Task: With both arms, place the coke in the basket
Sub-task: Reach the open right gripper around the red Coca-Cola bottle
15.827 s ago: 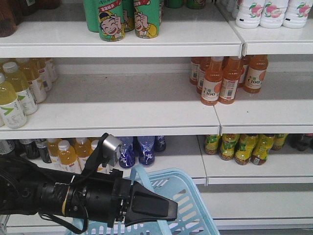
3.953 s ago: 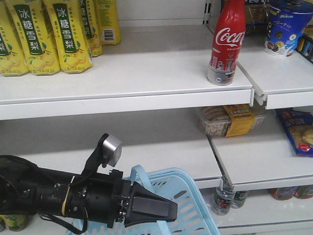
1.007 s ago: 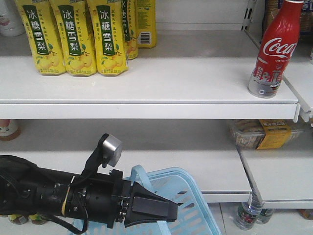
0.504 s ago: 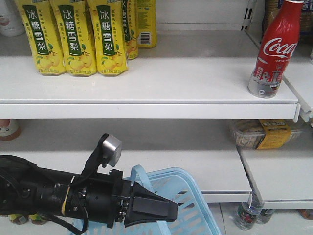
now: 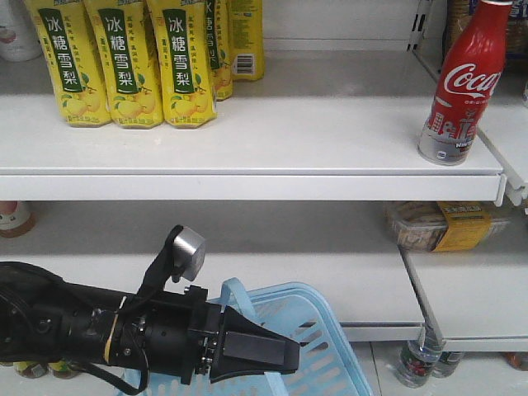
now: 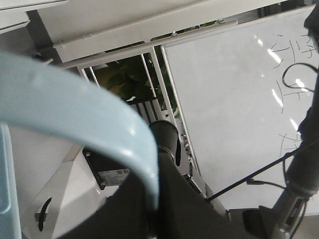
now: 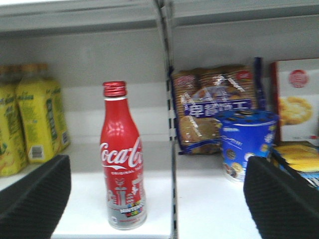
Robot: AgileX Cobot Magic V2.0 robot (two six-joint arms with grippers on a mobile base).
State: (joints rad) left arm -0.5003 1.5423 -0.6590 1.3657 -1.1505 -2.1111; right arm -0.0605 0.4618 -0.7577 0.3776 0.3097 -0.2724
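From the front, the coke bottle (image 5: 459,87) stands upright near the right end of a white shelf (image 5: 313,132). Its long axis is vertical, its cap is at the top, and the white "Coca-Cola" script faces outward over a silver base printed with a skyline. Well to the left of the bottle on the same shelf stands a row of yellow bottles (image 5: 124,62) labelled 冰糖雪梨. Far below and left of the bottle, the left gripper (image 5: 276,353) is clenched on the loop handle (image 5: 233,290) of the light blue basket (image 5: 326,355), which hangs under it.

The left wrist view shows that pale blue handle (image 6: 75,124) curving across a black finger (image 6: 164,199) pressed against it. The bottle is out of sight here.

In the right wrist view, the coke bottle (image 7: 121,157) is again upright with its red cap on top, and "Coca-Cola" is readable across its middle. The right gripper (image 7: 158,196) is released, with its two black pads (image 7: 35,196) spread wide on either side of the bottle and neither touching it. Just right of the bottle are a biscuit pack (image 7: 214,107) with blurred Chinese lettering and a blue tub (image 7: 246,144).
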